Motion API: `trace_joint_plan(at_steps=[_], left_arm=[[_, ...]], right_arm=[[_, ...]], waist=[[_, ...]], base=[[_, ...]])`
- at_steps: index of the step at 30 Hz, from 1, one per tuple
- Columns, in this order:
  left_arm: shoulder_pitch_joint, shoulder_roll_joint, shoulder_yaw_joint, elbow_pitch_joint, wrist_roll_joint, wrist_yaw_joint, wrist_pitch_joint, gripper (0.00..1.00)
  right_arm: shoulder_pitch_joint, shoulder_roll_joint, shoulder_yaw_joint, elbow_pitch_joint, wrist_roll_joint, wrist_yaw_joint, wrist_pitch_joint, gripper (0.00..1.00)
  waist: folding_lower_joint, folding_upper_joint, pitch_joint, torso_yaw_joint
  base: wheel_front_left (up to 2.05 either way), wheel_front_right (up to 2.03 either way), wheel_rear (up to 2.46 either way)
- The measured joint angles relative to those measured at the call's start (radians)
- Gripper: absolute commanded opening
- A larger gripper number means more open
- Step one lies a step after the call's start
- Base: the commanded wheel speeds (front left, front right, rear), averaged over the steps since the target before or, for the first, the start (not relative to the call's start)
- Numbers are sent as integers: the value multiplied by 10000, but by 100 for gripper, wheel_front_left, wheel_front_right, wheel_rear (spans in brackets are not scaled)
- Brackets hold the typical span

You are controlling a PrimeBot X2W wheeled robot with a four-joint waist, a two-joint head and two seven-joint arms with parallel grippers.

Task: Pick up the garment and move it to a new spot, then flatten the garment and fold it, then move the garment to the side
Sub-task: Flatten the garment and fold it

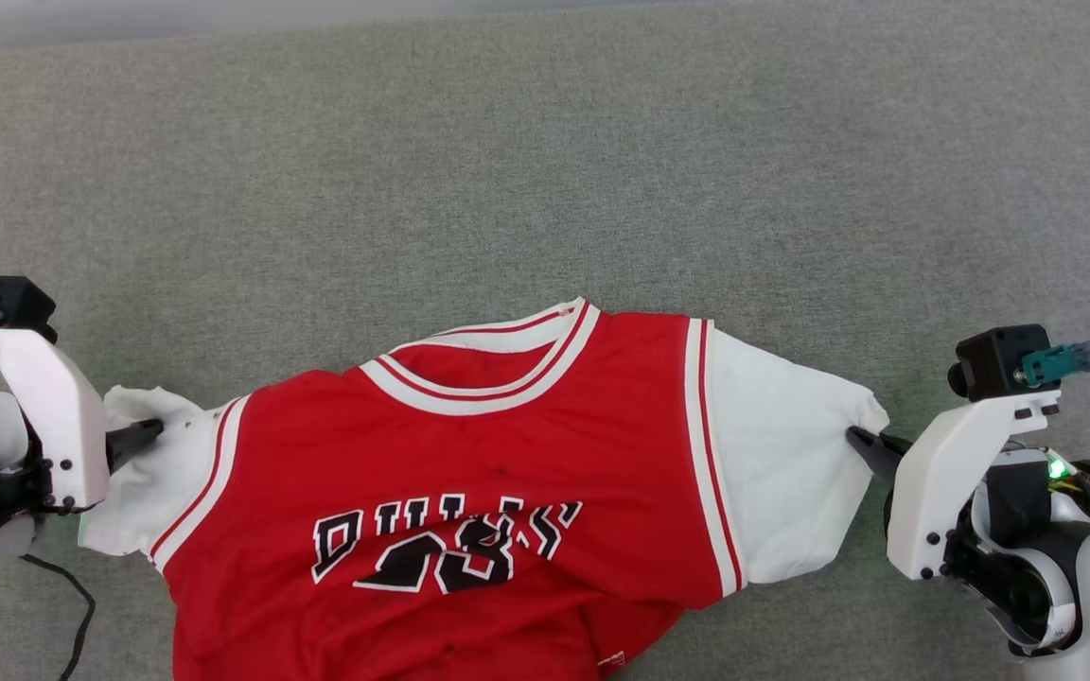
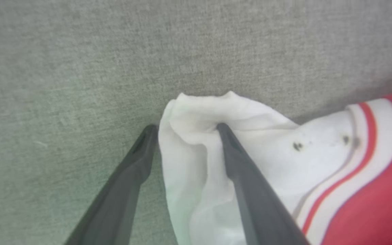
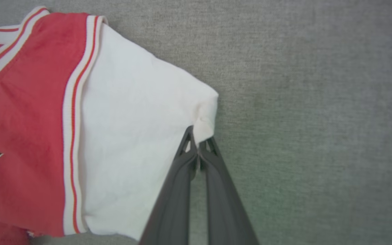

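Your shirt [image 1: 469,445] lies spread on the grey mat [image 1: 545,142] — your right gripper [image 3: 199,139] pinches one sleeve tip, likely to pull it flat; your left gripper [image 2: 186,126] stands open around the other

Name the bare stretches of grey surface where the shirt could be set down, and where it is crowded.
Free: the broad grey surface beyond the garment's collar, across its full width. Smaller bare patches lie beyond the left gripper and right gripper. Crowded: the near band, where the garment spans from gripper to gripper.
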Motion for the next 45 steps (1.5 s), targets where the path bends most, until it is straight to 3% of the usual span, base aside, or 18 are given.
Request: trace_joint_plan(at_steps=[5, 14, 27, 34, 45], left_arm=[[-174, -380, -159, 430, -140, -2, -330, 0], [-617, -765, -763, 719, 629, -48, -1547, 0], [-2201, -1331, -92, 686, 1085, 284, -3783, 0], [-3568, -1567, 201, 587, 1448, 587, -4669, 0], [-6755, -1693, 577, 999, 2556, 988, -6347, 0]], right_arm=[[2, -35, 0, 25, 12, 0, -17, 0], [7, -464, -330, -94, -104, 0, -96, 0], [-1115, -1584, -978, -50, -280, 2, -821, 0], [-3124, -2205, -1131, 495, -144, 4, -1101, 0], [-8110, -2171, -533, 2527, -295, 2, -2282, 0]], waist=[[1, 0, -171, 29], [2, 0, -1121, 360], [1, 0, -2877, 1088], [1, 0, -2769, 1221], [2, 0, -1111, 986]], base=[[0, 0, 0], [0, 0, 0], [0, 0, 0], [0, 0, 0], [0, 0, 0]])
